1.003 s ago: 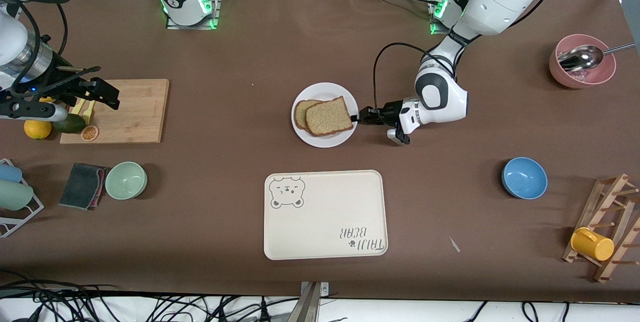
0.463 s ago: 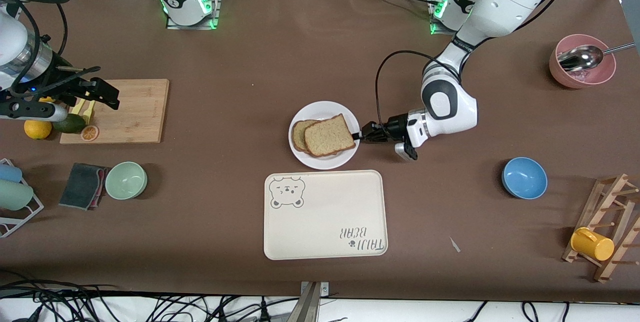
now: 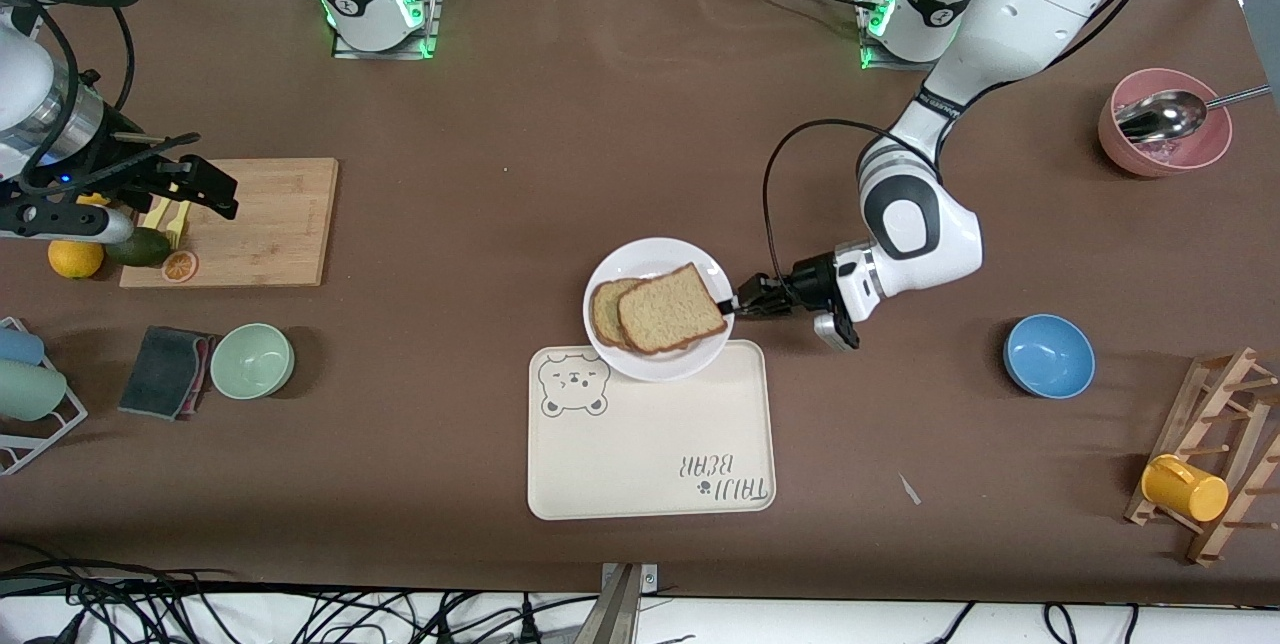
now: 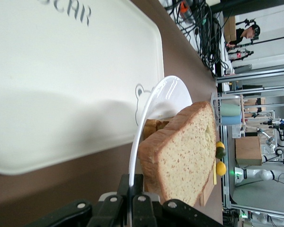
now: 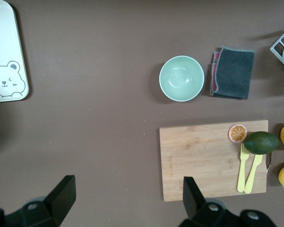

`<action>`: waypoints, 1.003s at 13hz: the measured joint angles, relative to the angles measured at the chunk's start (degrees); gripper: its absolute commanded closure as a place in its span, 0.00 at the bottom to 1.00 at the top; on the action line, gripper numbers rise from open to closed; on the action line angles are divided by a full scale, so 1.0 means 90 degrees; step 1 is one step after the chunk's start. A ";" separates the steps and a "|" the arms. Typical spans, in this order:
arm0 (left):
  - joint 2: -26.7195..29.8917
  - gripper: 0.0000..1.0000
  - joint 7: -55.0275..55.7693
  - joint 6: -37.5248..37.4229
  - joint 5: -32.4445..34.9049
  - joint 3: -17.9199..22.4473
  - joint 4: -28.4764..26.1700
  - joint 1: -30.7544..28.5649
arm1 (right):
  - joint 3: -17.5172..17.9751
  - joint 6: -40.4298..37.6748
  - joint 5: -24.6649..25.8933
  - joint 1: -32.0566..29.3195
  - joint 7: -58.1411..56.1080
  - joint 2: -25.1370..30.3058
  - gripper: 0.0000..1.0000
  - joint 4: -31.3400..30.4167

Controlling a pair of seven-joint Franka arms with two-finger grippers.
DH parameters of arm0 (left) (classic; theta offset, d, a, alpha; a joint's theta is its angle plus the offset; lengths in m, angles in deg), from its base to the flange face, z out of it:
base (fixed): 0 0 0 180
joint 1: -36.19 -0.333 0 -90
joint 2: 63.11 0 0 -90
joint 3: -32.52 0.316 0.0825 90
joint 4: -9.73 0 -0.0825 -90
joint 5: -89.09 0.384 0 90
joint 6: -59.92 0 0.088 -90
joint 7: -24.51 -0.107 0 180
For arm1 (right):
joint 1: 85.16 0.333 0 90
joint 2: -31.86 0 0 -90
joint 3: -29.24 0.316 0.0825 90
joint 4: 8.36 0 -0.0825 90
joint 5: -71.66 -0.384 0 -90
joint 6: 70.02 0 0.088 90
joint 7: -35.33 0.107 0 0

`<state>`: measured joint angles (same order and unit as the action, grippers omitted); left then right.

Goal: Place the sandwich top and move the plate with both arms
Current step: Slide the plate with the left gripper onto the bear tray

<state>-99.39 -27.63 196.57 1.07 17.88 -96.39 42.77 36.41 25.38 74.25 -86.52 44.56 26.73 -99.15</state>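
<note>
around: cream bear-print tray (image 3: 650, 444) under round white plate (image 3: 660, 254) | bread: two slices, speckled sandwich top (image 3: 670, 309) uppermost | left gripper (image 3: 738, 304) pinching plate rim | right gripper (image 5: 128, 198) spread over wooden cutting board (image 3: 265, 214), waiting

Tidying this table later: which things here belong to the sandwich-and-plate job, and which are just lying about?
In use: sandwich top; plate; bear-print tray; left end effector, shut on the plate's rim.

Lying about: cutting board, green bowl, blue bowl, pink bowl.
</note>
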 measured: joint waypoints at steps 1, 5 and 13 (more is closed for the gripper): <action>-0.0138 1.00 0.0052 0.0000 0.0000 0.0085 0.0223 0.0051 | -0.0009 -0.0037 -0.0040 -0.0003 0.0000 0.0000 0.00 0.0000; -0.0882 1.00 0.0518 0.0473 0.0000 0.0461 0.1238 0.0565 | -0.0077 -0.0382 -0.0112 -0.0012 0.0017 0.0000 0.00 -0.0001; -0.1775 1.00 0.1295 0.0839 0.0000 0.1015 0.2457 0.1190 | -0.0237 -0.0412 -0.0135 -0.0039 0.0017 -0.0072 0.00 -0.0003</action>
<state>-115.36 -15.98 204.12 1.07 27.01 -74.27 53.48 34.28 21.67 73.04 -86.87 44.71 26.08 -99.18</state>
